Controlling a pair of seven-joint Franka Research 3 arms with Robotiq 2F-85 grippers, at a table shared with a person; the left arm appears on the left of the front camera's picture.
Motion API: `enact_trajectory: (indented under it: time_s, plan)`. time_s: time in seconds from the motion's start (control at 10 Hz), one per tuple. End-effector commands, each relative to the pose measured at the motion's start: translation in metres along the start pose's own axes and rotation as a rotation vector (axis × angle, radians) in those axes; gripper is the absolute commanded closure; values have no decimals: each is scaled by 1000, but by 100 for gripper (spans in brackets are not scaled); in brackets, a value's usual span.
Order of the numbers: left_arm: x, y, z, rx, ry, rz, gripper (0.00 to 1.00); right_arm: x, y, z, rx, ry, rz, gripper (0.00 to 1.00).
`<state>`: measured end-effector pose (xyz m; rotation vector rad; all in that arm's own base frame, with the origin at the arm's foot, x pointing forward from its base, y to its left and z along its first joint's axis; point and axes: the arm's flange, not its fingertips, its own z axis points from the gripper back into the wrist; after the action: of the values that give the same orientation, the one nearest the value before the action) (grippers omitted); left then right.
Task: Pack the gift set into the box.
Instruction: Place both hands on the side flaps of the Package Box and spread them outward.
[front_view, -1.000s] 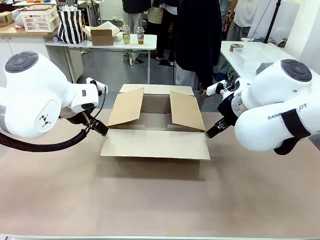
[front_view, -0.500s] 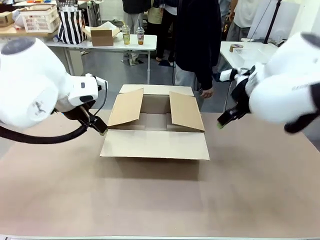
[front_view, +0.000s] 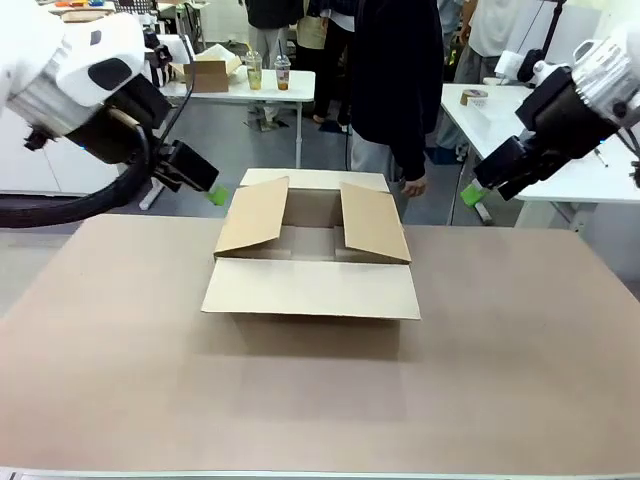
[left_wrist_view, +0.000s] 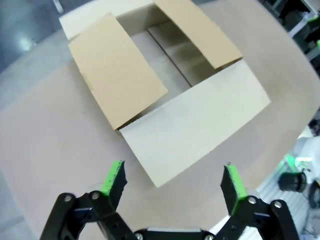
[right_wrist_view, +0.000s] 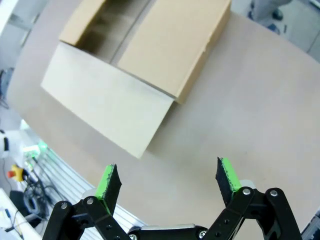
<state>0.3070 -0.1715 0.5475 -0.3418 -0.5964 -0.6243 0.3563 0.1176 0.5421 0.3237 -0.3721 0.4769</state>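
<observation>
Beside the box (front_view: 310, 288), your left gripper (left_wrist_view: 172, 181) and right gripper (right_wrist_view: 167, 180) hang wide open, empty. Next you likely need the gift set.

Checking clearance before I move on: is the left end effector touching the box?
Apart. The left wrist view looks down from the open left end effector onto the whole box lying far below it on the table.
</observation>
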Motion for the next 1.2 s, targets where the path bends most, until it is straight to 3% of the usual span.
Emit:
enact_trajectory:
  time_s: [0.0, 0.1, 0.2, 0.3, 0.4, 0.6, 0.8, 1.0, 1.1]
  plan:
    - [-9, -1, -27, 5, 110, -27, 0, 1, -9, -19, -39, 4, 18, 0]
    - [0, 0, 0, 0, 0, 0, 0, 0, 0, 0, 0, 0, 0, 0]
    - [5, 5, -4, -205, -2, 24, 0, -3, -7, 0, 157, -59, -78, 0]
    - [7, 17, 5, -307, -45, 75, 0, -9, -16, 12, 329, -123, -173, 0]
    - [8, 33, 16, -469, -113, 136, 0, -17, -28, 25, 534, -193, -284, 0]
    - [-19, 78, 35, -815, -261, 305, 0, -48, -57, 54, 802, -408, -578, 0]
    - [-49, 97, 40, -849, -321, 396, 0, -77, -77, 61, 812, -478, -679, 0]
    - [-62, 99, 44, -796, -357, 463, 0, -85, -86, 53, 801, -515, -700, 0]
    - [-66, 98, 44, -744, -364, 494, 0, -77, -90, 73, 807, -432, -669, 0]
